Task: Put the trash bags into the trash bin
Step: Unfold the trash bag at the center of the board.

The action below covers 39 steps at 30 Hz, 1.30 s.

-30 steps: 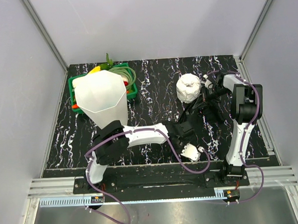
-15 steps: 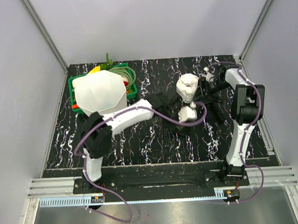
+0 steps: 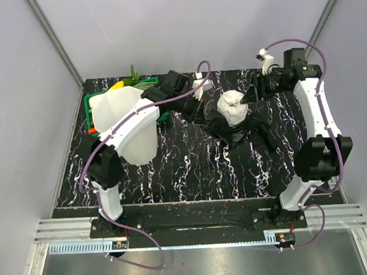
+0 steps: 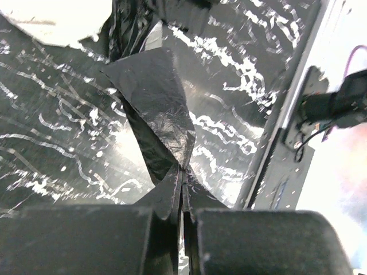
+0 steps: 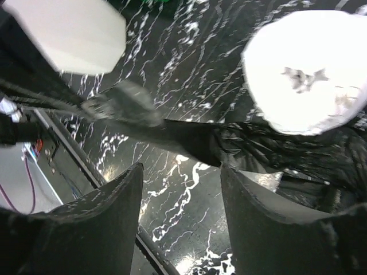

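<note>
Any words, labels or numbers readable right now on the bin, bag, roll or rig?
None can be read.
The trash bin, trash bag and white roll show no print.
The small tag on the front rail is too small to read.

readable text: none | labels: none | brands: none | numbers: none | signs: none
</note>
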{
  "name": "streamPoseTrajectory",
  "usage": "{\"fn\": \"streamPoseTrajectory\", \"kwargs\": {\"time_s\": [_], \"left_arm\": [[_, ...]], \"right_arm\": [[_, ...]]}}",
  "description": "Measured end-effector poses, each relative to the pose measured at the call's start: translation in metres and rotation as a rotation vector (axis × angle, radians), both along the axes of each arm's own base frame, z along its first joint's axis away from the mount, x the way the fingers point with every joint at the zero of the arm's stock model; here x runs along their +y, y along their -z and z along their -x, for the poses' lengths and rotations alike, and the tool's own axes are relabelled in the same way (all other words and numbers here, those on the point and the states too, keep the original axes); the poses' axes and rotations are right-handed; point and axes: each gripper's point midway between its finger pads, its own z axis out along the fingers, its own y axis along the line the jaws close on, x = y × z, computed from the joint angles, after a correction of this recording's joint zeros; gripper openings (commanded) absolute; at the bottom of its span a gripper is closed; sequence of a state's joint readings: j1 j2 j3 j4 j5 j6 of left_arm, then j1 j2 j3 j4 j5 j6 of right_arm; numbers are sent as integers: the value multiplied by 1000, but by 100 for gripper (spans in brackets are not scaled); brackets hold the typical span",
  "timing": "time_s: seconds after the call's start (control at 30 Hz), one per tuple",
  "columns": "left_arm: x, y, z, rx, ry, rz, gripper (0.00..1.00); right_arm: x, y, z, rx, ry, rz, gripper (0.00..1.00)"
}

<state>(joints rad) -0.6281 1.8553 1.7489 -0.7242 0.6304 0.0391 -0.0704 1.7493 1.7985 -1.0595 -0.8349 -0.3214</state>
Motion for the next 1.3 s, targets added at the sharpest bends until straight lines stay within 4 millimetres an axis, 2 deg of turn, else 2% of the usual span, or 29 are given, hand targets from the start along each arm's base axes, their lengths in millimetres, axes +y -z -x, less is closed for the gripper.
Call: {"fn": "streamPoseTrajectory", "kwargs": {"time_s": [0.03, 0.1, 0.2, 0.27, 0.4, 0.57, 0.73, 0.93, 1.07, 1.1, 1.3], "left_arm": [[-4, -3, -2, 21, -7, 17, 0], [-15, -5, -5, 69, -16, 51, 0], [-23, 9, -6, 150, -29, 60, 0], [-26, 20, -6, 197, -35, 53, 0], [-29, 32, -5, 253, -44, 46, 0], [-33, 28, -6, 252, -34, 70, 0], [-35, 26, -5, 252, -24, 81, 0], [-38, 24, -3, 247, -12, 92, 0], [-39, 23, -2, 249, -5, 95, 0], [-39, 23, -1, 250, -3, 95, 0], [-40, 22, 1, 252, 15, 106, 0]], "right_arm": [[6, -1, 6, -12, -19, 9, 53], [27, 2, 20, -33, -78, 28, 52], [57, 21, 40, -41, -170, 57, 50], [70, 32, 48, -40, -207, 67, 50], [73, 50, 50, -50, -214, 75, 50], [77, 54, 44, -90, -226, 58, 53], [86, 69, 47, -90, -245, 58, 52], [97, 74, 48, -109, -265, 73, 33], [99, 73, 44, -126, -259, 75, 10], [99, 73, 44, -125, -258, 75, 7], [99, 76, 42, -127, -246, 84, 0]]}}
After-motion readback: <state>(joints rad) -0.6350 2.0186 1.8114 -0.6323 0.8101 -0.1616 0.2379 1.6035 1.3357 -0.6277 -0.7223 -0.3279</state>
